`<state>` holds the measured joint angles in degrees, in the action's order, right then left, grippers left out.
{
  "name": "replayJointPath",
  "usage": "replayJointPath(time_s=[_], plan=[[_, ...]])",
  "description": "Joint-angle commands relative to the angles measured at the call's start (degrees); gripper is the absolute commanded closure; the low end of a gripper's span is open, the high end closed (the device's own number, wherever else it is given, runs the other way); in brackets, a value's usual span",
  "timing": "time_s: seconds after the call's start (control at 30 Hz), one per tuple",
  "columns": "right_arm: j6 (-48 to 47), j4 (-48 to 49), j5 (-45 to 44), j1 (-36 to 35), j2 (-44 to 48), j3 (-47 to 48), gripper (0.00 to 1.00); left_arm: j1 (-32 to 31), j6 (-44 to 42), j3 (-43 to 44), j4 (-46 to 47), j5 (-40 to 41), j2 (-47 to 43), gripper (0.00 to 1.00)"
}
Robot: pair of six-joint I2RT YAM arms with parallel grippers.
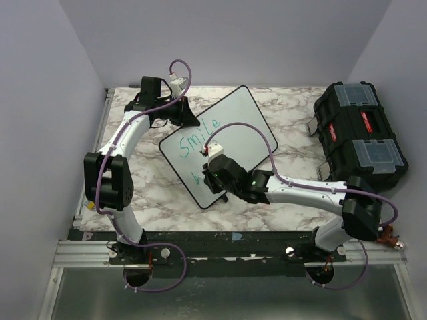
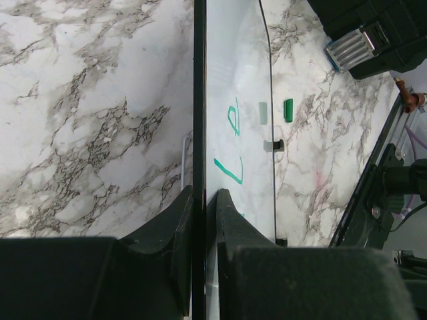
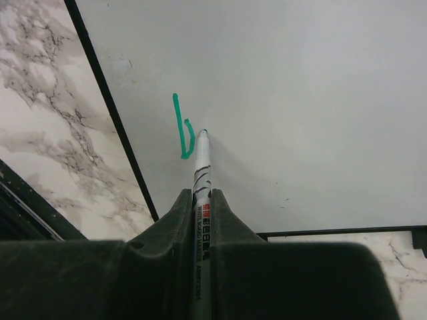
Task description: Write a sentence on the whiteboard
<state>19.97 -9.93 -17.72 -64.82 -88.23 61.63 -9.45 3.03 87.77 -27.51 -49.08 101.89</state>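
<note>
Beside the whiteboard (image 2: 233, 80), green cap (image 2: 288, 110) (left-wrist only).

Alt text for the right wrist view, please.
The right gripper is shut on a white marker whose tip meets the whiteboard beside a green handwritten b. Marble tabletop shows at left.

White whiteboard (image 1: 248, 125), black frame, green sentence (image 1: 200, 138) — black-striped white marker (image 3: 201, 167) — grey-veined marble table (image 1: 293, 107), black toolbox (image 1: 360, 139).
</note>
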Motion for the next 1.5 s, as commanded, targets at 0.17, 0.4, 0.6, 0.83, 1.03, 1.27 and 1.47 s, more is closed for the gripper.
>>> replayJointPath(time_s=[0.17, 0.4, 0.6, 0.83, 1.03, 1.27, 1.47], plan=[[1.01, -2.37, -4.11, -0.02, -0.21, -0.72, 0.99, -0.74, -6.19, 0.49, -0.35, 2.59, 0.62, 1.00], [0.90, -3.62, -6.80, -0.02, -0.12, 0.76, 0.99, -0.75, -6.28, 0.42, -0.35, 2.54, 0.49, 1.00], [0.63, -3.69, -7.23, 0.04, -0.43, 2.11, 0.99, -0.74, -6.28, 0.41, -0.35, 2.50, 0.44, 1.00], [0.02, -3.69, -6.57, -0.03, -1.29, 4.23, 0.99, -0.74, -6.28, 0.43, -0.34, 2.50, 0.45, 1.00], [-0.27, -3.47, -4.92, -0.04, -2.25, 5.17, 0.99, -0.74, -6.45, 0.31, -0.29, 2.43, 0.38, 1.00], [-0.16, -2.90, -1.50, 0.00, -2.78, 4.54, 0.99, -0.74, -6.45, 0.35, -0.35, 2.42, 0.33, 1.00], [-0.19, -2.46, 1.24, -0.02, -2.22, 3.26, 0.99, -0.74, -6.53, 0.34, -0.30, 2.41, 0.30, 1.00]])
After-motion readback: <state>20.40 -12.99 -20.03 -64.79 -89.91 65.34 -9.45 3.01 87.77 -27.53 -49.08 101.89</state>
